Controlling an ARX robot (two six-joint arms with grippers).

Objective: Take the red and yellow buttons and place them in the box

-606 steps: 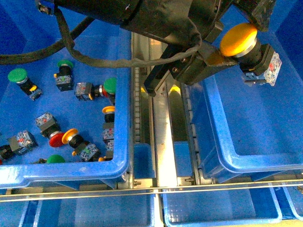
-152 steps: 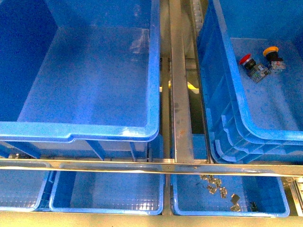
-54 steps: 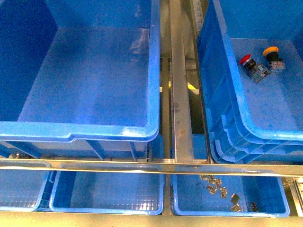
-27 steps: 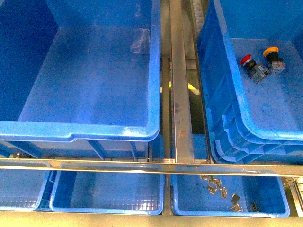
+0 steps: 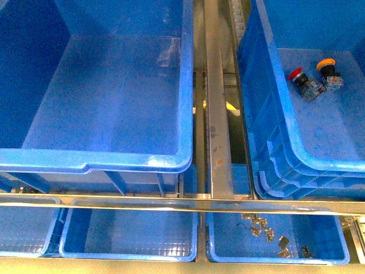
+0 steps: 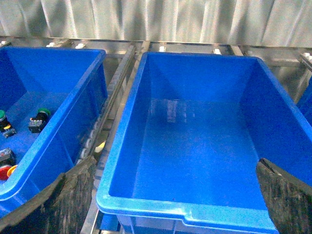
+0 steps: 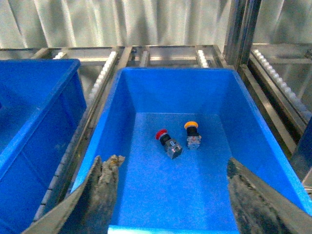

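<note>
Versus ~11 s back: no longer carrying the yellow button [image 5: 328,69]. Now lying on the floor of the box [image 5: 287,123], far corner, just beside the red button [image 5: 303,82], close but contact not resolvable. Same pair confirmed in the right wrist view: red [image 7: 168,142], yellow [image 7: 192,134], both tipped on their sides, mid-floor of the box [image 7: 170,72].

Over the last ~3 s: practically no change in the front view, only a slight drift of the framing. No arm visible there.

Right tool [image 7: 178,195]: released, fingers spread wide, nothing between them, hanging above the near end of the box. Left tool [image 6: 175,195]: also released and empty, hovering over the empty bin [image 6: 146,204], which sits between the box and the source bin [image 6: 63,141].

Meaning for the task: two drops done, not finished. Source bin at the edge of the left wrist view, with a green button [image 6: 39,117] to be skipped and at least one red cap [image 6: 4,171] showing, cut off by the frame. Probably more there, count not readable. Judged next step: back to the source bin for another red or yellow pick.

Metal clips [image 5: 265,228] in the shallow tray [image 5: 274,257] below: irrelevant.
</note>
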